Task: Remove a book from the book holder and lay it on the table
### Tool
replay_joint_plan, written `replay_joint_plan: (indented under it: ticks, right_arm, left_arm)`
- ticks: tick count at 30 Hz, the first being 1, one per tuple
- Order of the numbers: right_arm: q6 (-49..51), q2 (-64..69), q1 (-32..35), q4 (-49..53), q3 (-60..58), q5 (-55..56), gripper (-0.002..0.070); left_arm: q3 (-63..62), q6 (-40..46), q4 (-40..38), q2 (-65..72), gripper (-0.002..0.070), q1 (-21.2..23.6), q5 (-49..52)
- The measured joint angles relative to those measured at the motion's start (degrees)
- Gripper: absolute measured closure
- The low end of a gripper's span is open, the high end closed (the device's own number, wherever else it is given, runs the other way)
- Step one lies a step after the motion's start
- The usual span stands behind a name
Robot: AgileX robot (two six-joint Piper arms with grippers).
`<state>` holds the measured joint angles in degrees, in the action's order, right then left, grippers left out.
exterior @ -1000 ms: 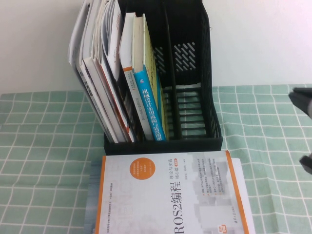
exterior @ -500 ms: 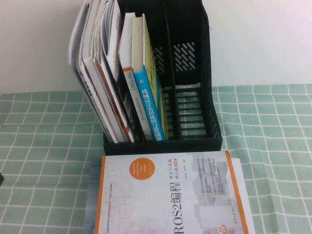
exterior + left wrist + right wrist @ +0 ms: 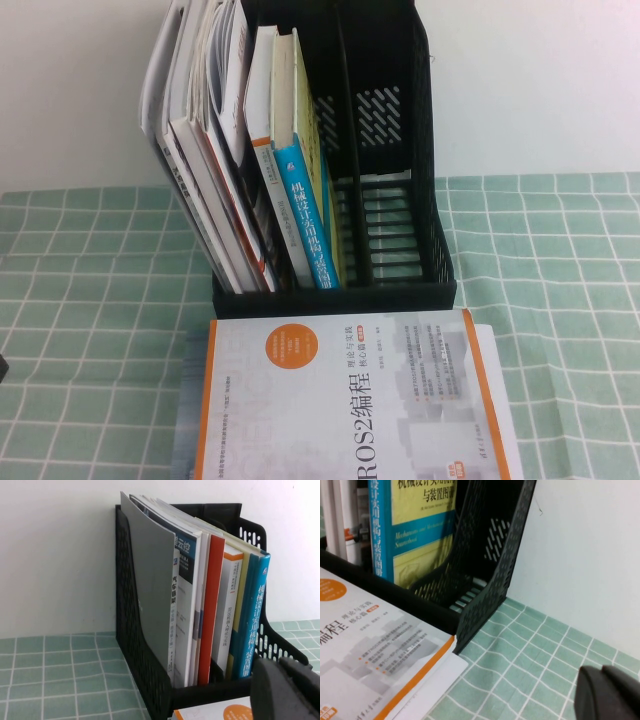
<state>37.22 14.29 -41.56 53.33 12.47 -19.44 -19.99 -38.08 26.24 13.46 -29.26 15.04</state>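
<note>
Compared with the frame one second earlier, the right arm has left the high view: the dark shape that stood at the 3 o'clock edge is gone, and a small dark shape has come in at the 9 o'clock edge.

The white book with orange edging (image 3: 350, 400) lies flat on the table (image 3: 90, 300), cover up, its far edge touching the front lip of the black book holder (image 3: 400, 200). It occupies the 6 o'clock zone of the high view, directly in front of the holder. Judged from this layout, the transfer is complete and both arms have moved a little lower.

The holder stands upright at 12 o'clock against the white wall. Its left compartment holds the remaining volumes, which lean leftward because the removed book no longer braces them. The blue book (image 3: 305, 225) stands at the right end of that row, against the divider. The right compartment is empty.

Left pincer (image 3: 285, 690): only a dark padded part shows in the left wrist view, low and just short of the holder's front corner. Whether it is spread or pressed together cannot be told.

Right pincer (image 3: 607, 695): only a dark part shows in the right wrist view, above the green checked cloth, well apart from the holder's right wall. Its state cannot be told. It grips nothing visible.
</note>
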Motion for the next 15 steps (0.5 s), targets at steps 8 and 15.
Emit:
replay_joint_plan:
  ticks: [8, 15]
  right_arm:
    - [0.2, 0.0, 0.0, 0.0, 0.0, 0.1, 0.0678]
    - [0.2, 0.0, 0.0, 0.0, 0.0, 0.2, 0.0678]
  left_arm:
    - [2.3, -0.1, 0.0, 0.0, 0.0678, 0.0, -0.1]
    - [10.3, -0.1, -1.6, -1.1, 0.0678, 0.6, 0.2]
